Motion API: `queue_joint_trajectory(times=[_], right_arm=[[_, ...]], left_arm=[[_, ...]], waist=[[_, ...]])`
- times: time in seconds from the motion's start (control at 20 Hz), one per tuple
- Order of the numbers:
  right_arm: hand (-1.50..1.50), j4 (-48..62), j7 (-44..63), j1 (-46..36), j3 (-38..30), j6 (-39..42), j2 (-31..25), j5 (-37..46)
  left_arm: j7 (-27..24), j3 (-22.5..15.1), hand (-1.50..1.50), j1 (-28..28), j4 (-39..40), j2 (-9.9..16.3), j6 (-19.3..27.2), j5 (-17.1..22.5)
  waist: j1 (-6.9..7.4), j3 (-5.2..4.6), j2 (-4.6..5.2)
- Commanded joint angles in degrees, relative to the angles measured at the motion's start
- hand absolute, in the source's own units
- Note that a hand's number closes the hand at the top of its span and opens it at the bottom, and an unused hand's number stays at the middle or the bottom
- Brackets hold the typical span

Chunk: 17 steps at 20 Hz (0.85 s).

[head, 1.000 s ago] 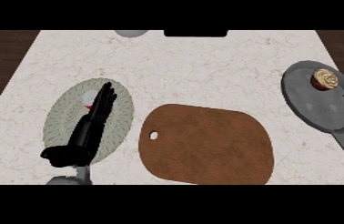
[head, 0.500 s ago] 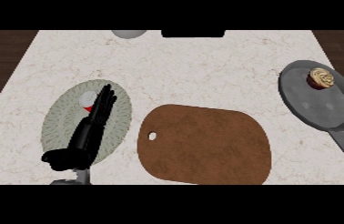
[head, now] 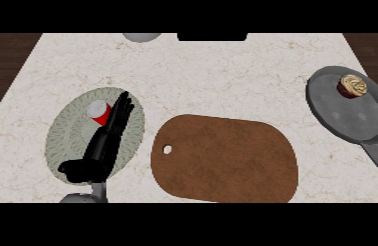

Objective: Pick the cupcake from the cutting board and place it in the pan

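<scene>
Cupcake [head: 353,85] sits upright in pan [head: 341,110]; left hand [head: 103,142] straight-fingered, holding nothing.

no readable text, labels, or signs

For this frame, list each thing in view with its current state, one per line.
cupcake: upright, in the pan.
pan: on the counter at right, holding the cupcake.
cutting board: flat, bare.
plate: holds a red cup.
red cup: standing upright.
left hand: open, fingers straight, over the plate.
</scene>
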Motion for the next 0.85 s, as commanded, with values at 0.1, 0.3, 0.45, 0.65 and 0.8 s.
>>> queue_joint_trajectory(times=[0.1,0.3,0.45,0.65,0.8], right_arm=[[-1.50,-9.01,1.58,7.92,2.38,-0.14,2.74,-2.31],[-1.50,-15.15,6.21,9.29,4.19,-4.86,4.70,-1.10],[-1.50,-16.65,8.24,8.06,5.23,-5.50,4.32,-1.48],[-1.50,-10.49,5.44,6.73,3.84,-5.31,-1.13,-0.82],[-1.50,-11.41,2.96,8.55,4.77,-8.24,0.60,0.97]], left_arm=[[-0.28,1.18,0.00,0.15,-0.07,0.07,-0.83,-0.07],[3.46,2.11,0.00,-3.24,-0.69,-0.15,-0.54,0.18],[2.99,-1.27,0.00,-1.69,-1.57,-1.59,2.59,-1.22],[-0.44,1.43,0.00,1.73,-1.14,-0.36,-1.47,0.15],[-1.61,0.50,0.00,2.68,-1.28,-0.77,-1.42,-0.93]], waist=[[0.15,0.02,0.06],[0.00,0.00,0.05],[0.12,0.01,0.05],[0.31,0.03,0.09],[0.31,0.03,0.08]])
